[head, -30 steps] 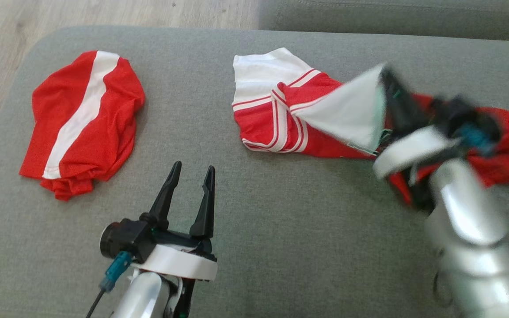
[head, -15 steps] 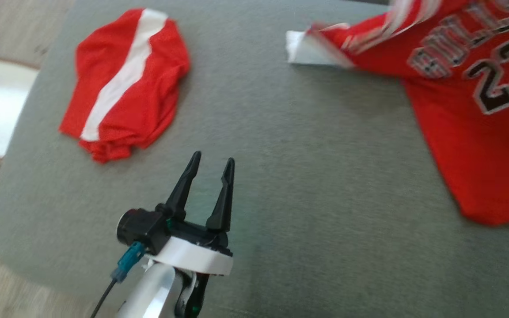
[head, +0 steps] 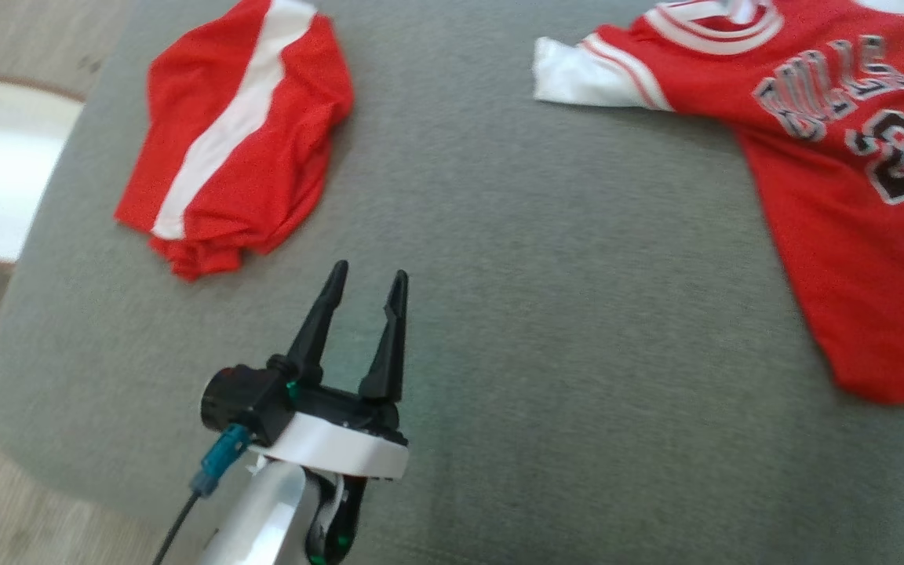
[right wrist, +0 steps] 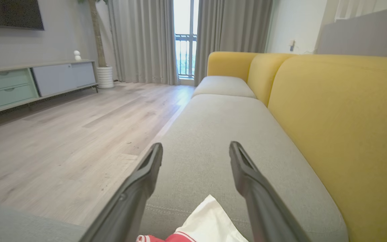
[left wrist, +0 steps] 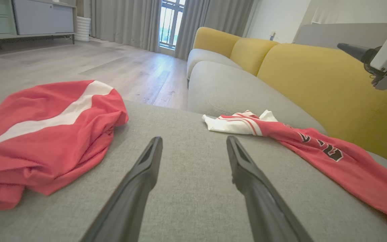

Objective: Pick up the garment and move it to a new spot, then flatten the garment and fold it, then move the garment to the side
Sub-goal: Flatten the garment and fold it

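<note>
Placed jersey (head: 852,235) right of left gripper (head: 369,272); flattening, folding still ahead.
Holding nothing, with left and right gripper (right wrist: 196,145) spread wide.

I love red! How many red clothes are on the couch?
2. A bunched red garment with a white stripe lies left on the cushion; the numbered red jersey lies spread on the right. None seems hidden.

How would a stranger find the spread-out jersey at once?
Look at the grey sofa seat. Two red garments lie on it; the jersey is the one toward the robot's right, spread out. Unlike the bunched red cloth with one white stripe, it carries dark letters and a number.
</note>
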Controlling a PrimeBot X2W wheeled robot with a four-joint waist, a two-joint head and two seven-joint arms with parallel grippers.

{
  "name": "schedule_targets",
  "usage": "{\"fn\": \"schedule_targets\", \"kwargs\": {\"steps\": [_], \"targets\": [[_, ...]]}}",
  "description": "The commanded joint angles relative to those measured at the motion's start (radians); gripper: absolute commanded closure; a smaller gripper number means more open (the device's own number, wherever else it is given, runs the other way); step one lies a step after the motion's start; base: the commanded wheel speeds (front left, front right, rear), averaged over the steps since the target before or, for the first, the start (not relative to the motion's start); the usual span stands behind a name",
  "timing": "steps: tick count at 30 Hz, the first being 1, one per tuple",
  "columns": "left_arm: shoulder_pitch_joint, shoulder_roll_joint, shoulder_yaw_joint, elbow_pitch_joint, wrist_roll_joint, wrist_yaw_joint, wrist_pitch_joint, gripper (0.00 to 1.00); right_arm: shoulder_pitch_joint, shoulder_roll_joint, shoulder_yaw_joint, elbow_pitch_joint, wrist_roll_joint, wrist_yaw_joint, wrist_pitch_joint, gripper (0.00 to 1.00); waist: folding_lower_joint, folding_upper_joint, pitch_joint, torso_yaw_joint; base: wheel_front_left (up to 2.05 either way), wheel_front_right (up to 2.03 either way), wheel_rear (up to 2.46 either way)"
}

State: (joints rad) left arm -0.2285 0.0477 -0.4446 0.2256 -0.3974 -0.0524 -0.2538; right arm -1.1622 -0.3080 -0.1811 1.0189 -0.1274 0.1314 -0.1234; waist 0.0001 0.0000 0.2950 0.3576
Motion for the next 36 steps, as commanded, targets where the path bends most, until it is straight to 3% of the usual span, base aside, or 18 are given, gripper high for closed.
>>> {"fn": "schedule_targets", "kwargs": {"steps": [1,8,18,26,29,36], "targets": [[-0.030,0.003,0.044,-0.029,0.010,0.002,-0.008,0.00,-0.001,0.028,0.021,-0.029,0.012,-0.001,-0.030,0.00,-0.0001,0.0000,-0.026,-0.039,0.00,0.00,0.00],[-0.007,0.003,0.110,-0.028,0.045,-0.005,-0.008,0.00,0.129,0.148,0.143,-0.089,0.125,-0.001,-0.122,0.00,-0.0001,0.0000,-0.092,-0.171,0.00,0.00,0.00],[0.047,0.003,0.159,-0.032,0.060,-0.013,-0.008,0.00,0.560,0.226,0.267,-0.407,0.237,-0.001,-0.137,0.00,-0.0001,0.0000,-0.184,-0.292,0.00,0.00,0.00],[0.078,0.003,0.167,-0.037,0.065,-0.019,-0.008,0.00,0.929,0.256,0.215,-0.648,0.219,-0.001,-0.138,0.00,-0.0001,0.0000,-0.215,-0.310,0.00,0.00,0.00],[0.087,0.003,0.169,-0.039,0.068,-0.022,-0.008,0.00,1.028,0.257,0.208,-0.723,0.263,-0.001,-0.138,0.00,-0.0001,0.0000,-0.219,-0.311,0.00,0.00,0.00],[0.088,0.003,0.164,-0.036,0.074,-0.027,-0.008,0.00,1.058,0.258,0.208,-0.759,0.250,-0.001,-0.128,0.00,-0.0001,0.0000,-0.211,-0.304,0.00,0.00,0.00]]}}
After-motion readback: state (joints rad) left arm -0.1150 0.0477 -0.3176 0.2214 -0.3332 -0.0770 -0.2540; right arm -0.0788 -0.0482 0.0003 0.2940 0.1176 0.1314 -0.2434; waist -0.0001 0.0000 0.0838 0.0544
